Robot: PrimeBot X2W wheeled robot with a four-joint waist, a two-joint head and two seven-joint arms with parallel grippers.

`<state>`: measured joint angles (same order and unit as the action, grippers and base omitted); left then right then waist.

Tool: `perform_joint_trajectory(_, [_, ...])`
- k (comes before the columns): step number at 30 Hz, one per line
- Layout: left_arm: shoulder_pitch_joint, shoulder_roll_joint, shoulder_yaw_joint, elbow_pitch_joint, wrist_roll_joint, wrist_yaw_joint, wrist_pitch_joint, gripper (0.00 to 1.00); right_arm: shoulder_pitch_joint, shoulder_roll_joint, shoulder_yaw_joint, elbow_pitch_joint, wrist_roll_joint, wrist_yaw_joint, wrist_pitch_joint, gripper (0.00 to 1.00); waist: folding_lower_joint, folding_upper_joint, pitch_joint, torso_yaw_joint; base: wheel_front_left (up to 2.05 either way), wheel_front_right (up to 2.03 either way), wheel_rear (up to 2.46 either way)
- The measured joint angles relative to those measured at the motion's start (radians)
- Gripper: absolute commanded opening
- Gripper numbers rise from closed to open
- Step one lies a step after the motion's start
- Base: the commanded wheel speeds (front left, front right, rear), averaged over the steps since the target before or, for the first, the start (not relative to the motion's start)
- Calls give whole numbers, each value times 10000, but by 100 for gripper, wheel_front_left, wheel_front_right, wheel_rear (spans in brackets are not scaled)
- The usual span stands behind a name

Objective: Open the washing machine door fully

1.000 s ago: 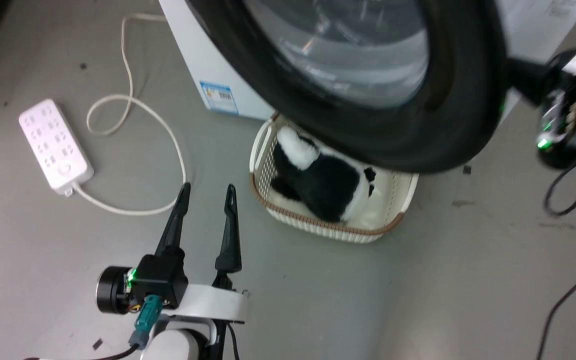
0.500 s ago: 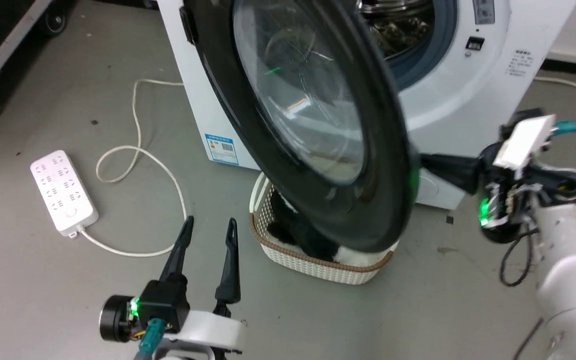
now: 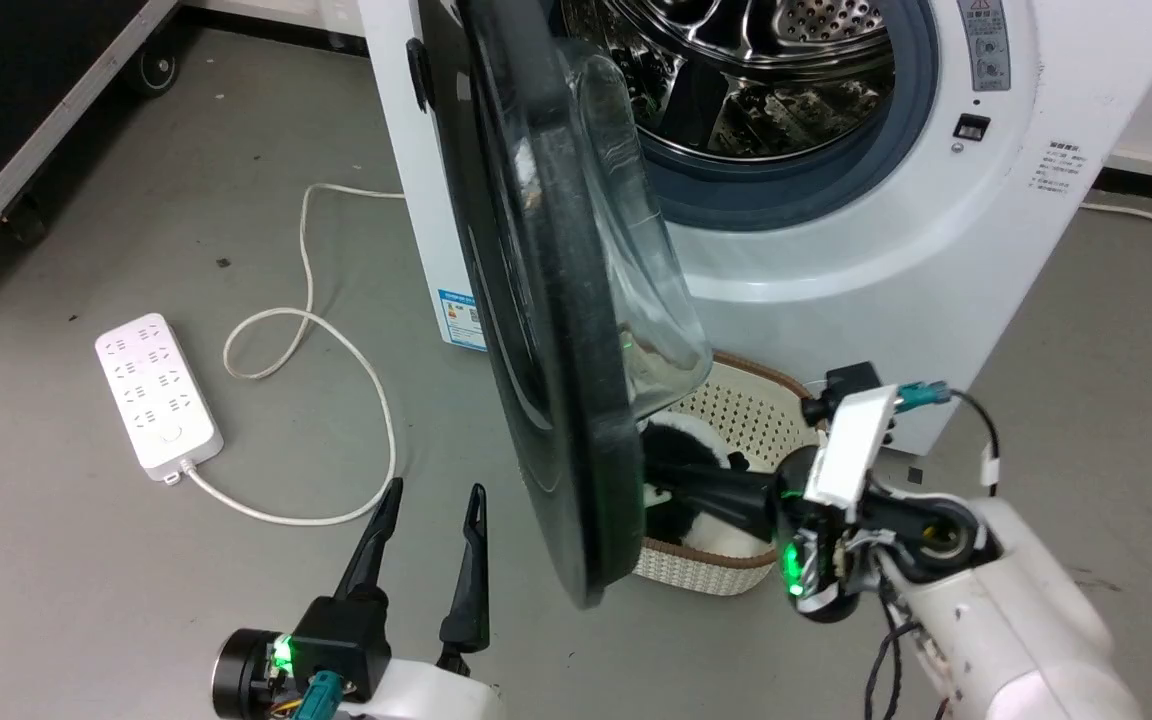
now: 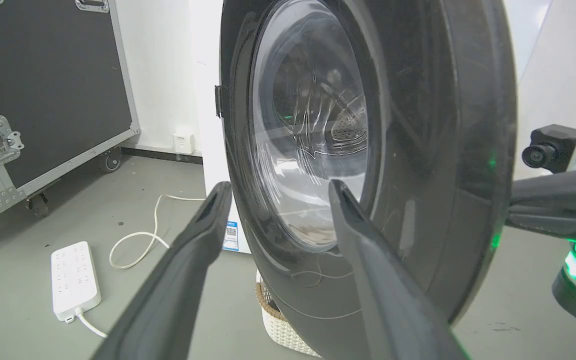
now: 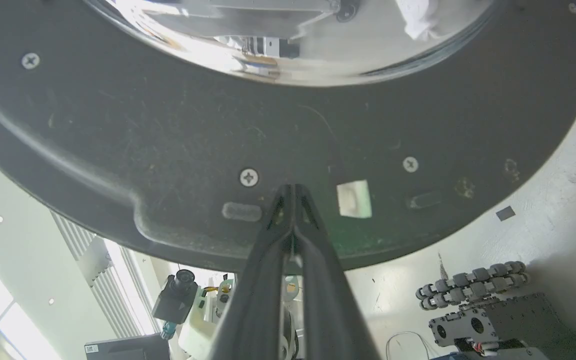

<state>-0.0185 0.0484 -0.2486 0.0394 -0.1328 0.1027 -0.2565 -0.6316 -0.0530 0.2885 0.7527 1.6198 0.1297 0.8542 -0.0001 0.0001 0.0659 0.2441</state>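
The washing machine door (image 3: 546,330) stands nearly edge-on in the head view, a big glossy black disc with its clear glass bowl (image 3: 641,250) bulging toward the steel drum (image 3: 766,70). Its hinge side is at the machine's left front. My right gripper (image 3: 658,485) is shut, empty, reaching leftward. In the right wrist view its tips (image 5: 292,190) press on the door's dark inner face (image 5: 168,130) near the rim. My left gripper (image 3: 436,490) is open and empty, low in front of the door's outer side (image 4: 418,150), apart from it.
A white lattice basket (image 3: 696,578) holding a black-and-white plush toy (image 3: 681,445) sits on the floor under the door. A white power strip (image 3: 158,403) and its looped cord (image 3: 336,340) lie to the left. A black flight case (image 3: 16,100) stands at the far left.
The door has swung wider, from facing the camera to nearly edge-on, with my shut right gripper following behind its inner face. The head camera has shifted. My left gripper stays open.
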Motion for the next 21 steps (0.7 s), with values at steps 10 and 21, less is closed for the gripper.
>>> perform_joint_trajectory(10, [196,0,153,23,-12,10,0,100,93,-111,355,-688,226,0,-1937,100,2,0,-195,-150,0,0,0])
perform_joint_trajectory(21, [384,2,1066,130,-10,-186,0,100,1647,-3062,815,-5200,-5624,0,-7402,100,0,0,-784,-912,0,0,0])
